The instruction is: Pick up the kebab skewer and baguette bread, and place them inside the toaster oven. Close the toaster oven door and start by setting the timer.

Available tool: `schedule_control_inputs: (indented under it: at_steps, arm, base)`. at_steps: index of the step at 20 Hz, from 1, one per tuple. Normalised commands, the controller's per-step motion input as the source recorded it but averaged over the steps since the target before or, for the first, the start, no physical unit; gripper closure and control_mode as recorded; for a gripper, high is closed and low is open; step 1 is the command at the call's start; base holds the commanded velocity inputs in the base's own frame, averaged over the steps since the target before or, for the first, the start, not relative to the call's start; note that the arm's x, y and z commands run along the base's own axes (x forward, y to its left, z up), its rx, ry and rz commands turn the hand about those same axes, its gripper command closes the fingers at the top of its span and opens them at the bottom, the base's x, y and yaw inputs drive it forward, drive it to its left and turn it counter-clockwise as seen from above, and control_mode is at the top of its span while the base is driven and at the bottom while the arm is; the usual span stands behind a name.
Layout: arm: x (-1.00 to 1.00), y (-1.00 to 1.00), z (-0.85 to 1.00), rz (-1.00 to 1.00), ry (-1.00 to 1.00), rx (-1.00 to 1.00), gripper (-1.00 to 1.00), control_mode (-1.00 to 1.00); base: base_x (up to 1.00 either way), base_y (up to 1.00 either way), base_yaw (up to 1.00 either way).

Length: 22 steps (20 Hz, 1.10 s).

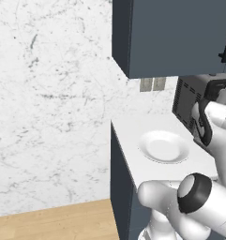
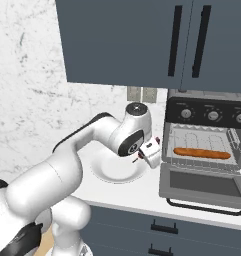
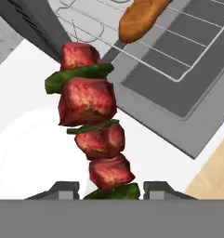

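Note:
My gripper (image 3: pixel 111 188) is shut on the kebab skewer (image 3: pixel 90 121), whose red meat chunks and green pepper slices stick out ahead of the fingers. In the right base view the gripper (image 2: pixel 151 152) hangs above the counter, just left of the toaster oven (image 2: pixel 207 114). The toaster oven door (image 2: pixel 202 186) is folded down open. The baguette bread (image 2: pixel 202 153) lies along the wire rack inside; its end (image 3: pixel 141 18) shows on the rack ahead of the skewer tip. The skewer is outside the oven, over the plate's edge and the door's left corner.
A white plate (image 2: pixel 117 172) sits on the counter left of the oven, also seen from the other side (image 1: pixel 163 146). Dark wall cabinets (image 2: pixel 142 40) hang above. Three knobs (image 2: pixel 213 115) line the oven's black panel. The marble wall is on the left.

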Motion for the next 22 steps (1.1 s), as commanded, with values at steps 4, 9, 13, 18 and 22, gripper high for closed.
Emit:
schedule_control_inputs:
  at_steps: [4, 9, 13, 18, 22]
  arm:
    - [-0.09, -0.75, 0.27, -0.53, 0.0, 0.14, 1.0, -1.0]
    - [0.0, -0.79, 0.13, -0.51, 0.0, 0.14, 1.0, -1.0]
    - [0.26, -0.44, 0.0, -0.37, 0.0, 0.13, 1.0, -1.0]
    - [0.27, -0.27, -0.1, -0.28, 0.0, 0.16, 1.0, -1.0]
    - [0.05, -0.46, -0.28, -0.19, 0.0, 0.13, 1.0, -1.0]
  base:
    - [0.0, 0.0, 0.0]
    - [0.0, 0.0, 0.0]
    - [0.0, 0.0, 0.0]
    - [0.0, 0.0, 0.0]
    - [0.0, 0.0, 0.0]
